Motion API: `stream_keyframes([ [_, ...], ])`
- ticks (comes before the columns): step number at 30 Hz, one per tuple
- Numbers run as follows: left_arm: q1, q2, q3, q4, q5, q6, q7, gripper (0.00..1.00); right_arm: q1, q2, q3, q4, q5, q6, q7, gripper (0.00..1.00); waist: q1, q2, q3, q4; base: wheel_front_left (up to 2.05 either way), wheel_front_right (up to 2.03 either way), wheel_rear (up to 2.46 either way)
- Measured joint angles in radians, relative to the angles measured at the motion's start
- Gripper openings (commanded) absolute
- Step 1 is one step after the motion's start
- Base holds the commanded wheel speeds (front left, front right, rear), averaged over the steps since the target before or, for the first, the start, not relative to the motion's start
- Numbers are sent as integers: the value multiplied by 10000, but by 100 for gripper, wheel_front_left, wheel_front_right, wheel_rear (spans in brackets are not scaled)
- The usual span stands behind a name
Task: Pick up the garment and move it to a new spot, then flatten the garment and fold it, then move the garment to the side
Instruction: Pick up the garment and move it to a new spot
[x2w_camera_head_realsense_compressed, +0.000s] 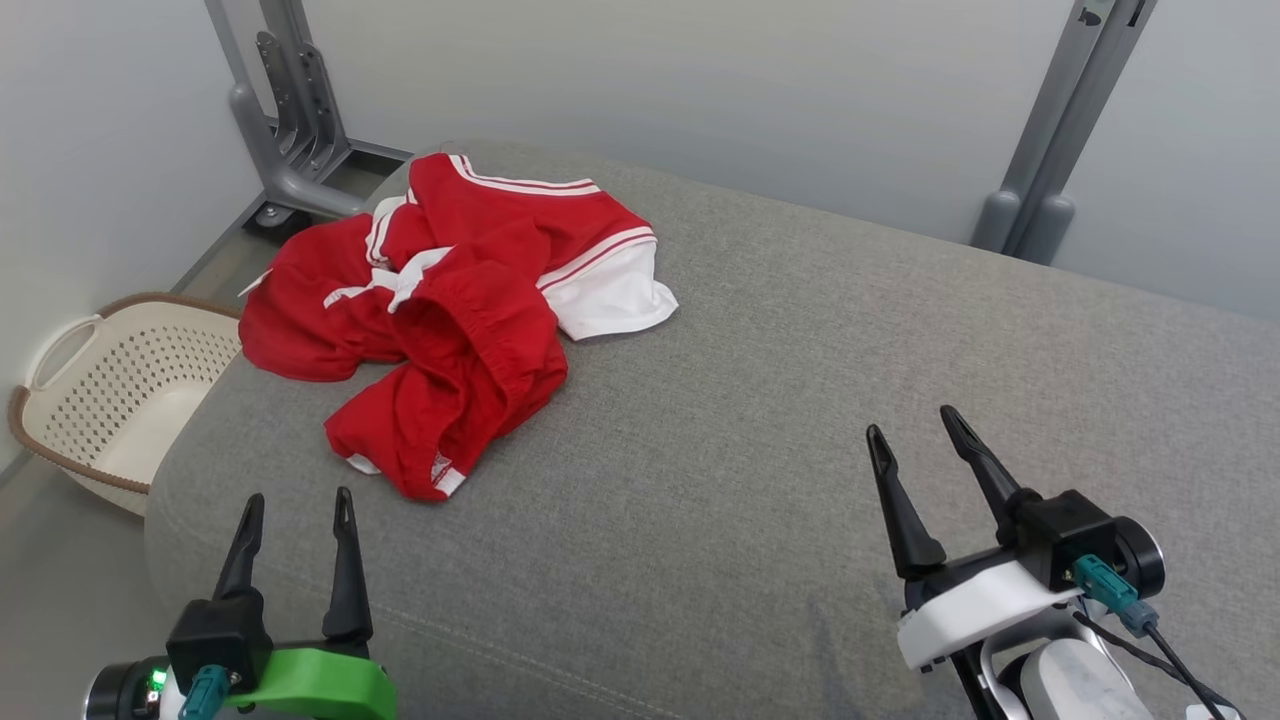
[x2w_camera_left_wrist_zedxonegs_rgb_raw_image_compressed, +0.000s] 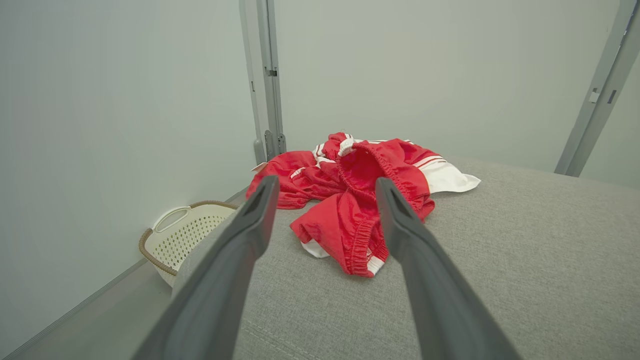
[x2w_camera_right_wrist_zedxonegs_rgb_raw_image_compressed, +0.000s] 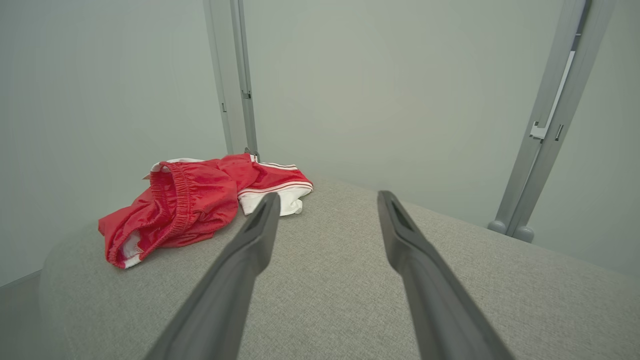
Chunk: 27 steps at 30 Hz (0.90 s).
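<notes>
Pickup step: your left gripper (x2w_camera_head_realsense_compressed: 299, 495) and right gripper (x2w_camera_head_realsense_compressed: 912, 420) hold nothing, fingers spread. Reach left toward one o'clock and pinch the crumpled red-and-white shorts (x2w_camera_head_realsense_compressed: 450, 310).

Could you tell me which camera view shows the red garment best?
The head view: the garment lies crumpled and whole, seen from above. The left wrist view shows it low, partly behind the left gripper; the right wrist view shows it side-on.

I see the crumpled red garment (x2w_camera_head_realsense_compressed: 450, 310), striped and trimmed in white, heaped at the far left of the grey cushion (x2w_camera_head_realsense_compressed: 800, 400). My left gripper (x2w_camera_head_realsense_compressed: 300, 495) is near its closest edge but clear of it, fingers spread. My right gripper (x2w_camera_head_realsense_compressed: 912, 420) is well apart on the right, also spread. A perforated cream laundry basket (x2w_camera_head_realsense_compressed: 150, 370) stands on the floor on the left.
</notes>
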<state>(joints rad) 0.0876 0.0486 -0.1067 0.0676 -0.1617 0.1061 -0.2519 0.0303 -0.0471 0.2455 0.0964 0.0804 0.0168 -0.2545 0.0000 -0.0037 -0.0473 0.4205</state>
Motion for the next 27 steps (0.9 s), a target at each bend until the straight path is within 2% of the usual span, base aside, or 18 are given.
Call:
stream_keyframes([
  [8, -183, 0, 209, 198, -209, -8, 0, 100, 1, 10, 2, 29, -21, -67, 0, 100, 0, 0, 110, -421, 0, 0, 0],
  [16, -1837, 430, 842, 330, -606, -105, 232, 100, -11, -178, -169, -119, -205, -174, 0, 100, 0, 0, 527, -1034, 0, 0, 0],
  [19, -2518, 648, 1028, 483, -719, -209, 598, 100, -43, -213, -184, -224, -251, -173, 0, 100, 0, 0, 765, -1249, 0, 0, 0],
  [27, -4352, 1053, 1762, 1174, -1962, -548, 2186, 100, -529, -500, -221, -495, -376, -155, -2, 100, 0, 0, 1602, -1881, 0, 0, 0],
])
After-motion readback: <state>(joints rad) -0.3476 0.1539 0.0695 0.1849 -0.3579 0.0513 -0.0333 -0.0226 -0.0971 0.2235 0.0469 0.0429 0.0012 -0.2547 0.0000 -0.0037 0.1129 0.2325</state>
